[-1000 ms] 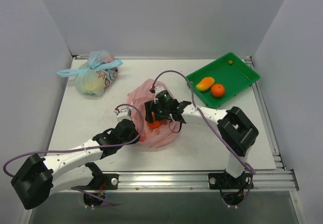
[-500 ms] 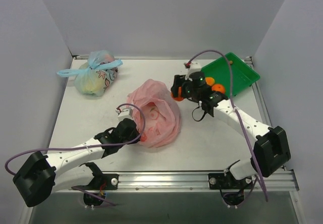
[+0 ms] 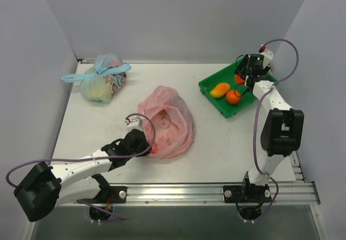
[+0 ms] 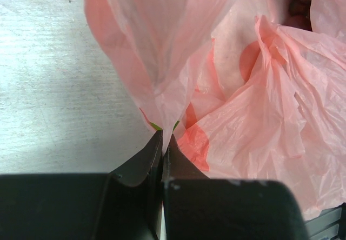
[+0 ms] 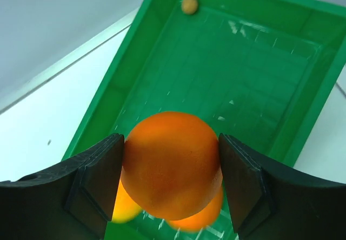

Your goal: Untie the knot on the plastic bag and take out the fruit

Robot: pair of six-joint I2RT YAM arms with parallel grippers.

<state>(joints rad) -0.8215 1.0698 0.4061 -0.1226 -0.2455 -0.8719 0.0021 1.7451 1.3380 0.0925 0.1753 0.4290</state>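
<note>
Toward the near middle of the table (image 3: pixel 97 121), the pink bag (image 3: pixel 165 122) lies crumpled, its thin plastic spread loosely and bulging. The left gripper (image 3: pixel 147 144) sits low at the bag's near left edge, and the left wrist view shows the left gripper (image 4: pixel 163 137) with its two dark fingertips pressed together, pinching a gathered fold of the pink bag (image 4: pixel 259 115) that rises from the tips in a taut ridge. Pale table (image 4: pixel 54 88) shows to the left of that fold, and at the top right corner a bit of dark purple fruit (image 4: pixel 300 2) peeks from among the pink folds, too cropped to name. At the far right corner of the table stands the green tray (image 3: pixel 226 77), set at an angle, with a mango (image 3: pixel 219 90) and a second orange (image 3: pixel 233 97) lying side by side in its near end. The right gripper (image 3: pixel 242 78) hangs over the tray, and its wrist view shows the right gripper (image 5: pixel 170 140) clamped on an orange (image 5: pixel 172 164), one finger on each side, above the tray (image 5: pixel 243 78). Below the held fruit, parts of the second orange (image 5: pixel 203 218) and the mango (image 5: pixel 123 207) show. A small tan ball (image 5: pixel 189 5) rests in the tray's far corner. A blue-tied bag (image 3: pixel 102 80) lies at the far left of the table, well apart from the pink one.
</note>
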